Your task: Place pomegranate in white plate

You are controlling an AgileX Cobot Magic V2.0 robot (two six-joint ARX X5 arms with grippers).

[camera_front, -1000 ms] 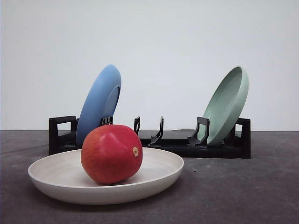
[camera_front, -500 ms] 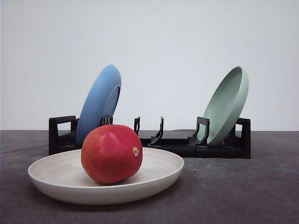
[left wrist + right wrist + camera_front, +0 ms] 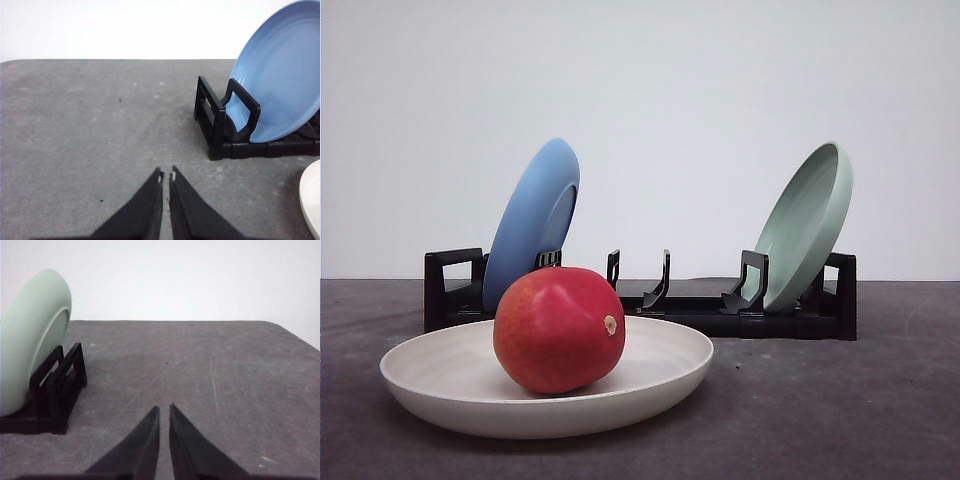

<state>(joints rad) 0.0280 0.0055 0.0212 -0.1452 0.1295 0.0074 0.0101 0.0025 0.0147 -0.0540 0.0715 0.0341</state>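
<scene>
Red and whole, the pomegranate [image 3: 559,329] sat inside the white plate [image 3: 450,375]. The left claw [image 3: 165,176] and right claw [image 3: 163,409] were pinched together over bare counter [image 3: 225,380]; judged best: leave it alone.

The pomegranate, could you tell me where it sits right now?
In the front view the pomegranate rests inside the white plate, left of centre on the table, in front of the blue plate leaning in the black rack.
</scene>
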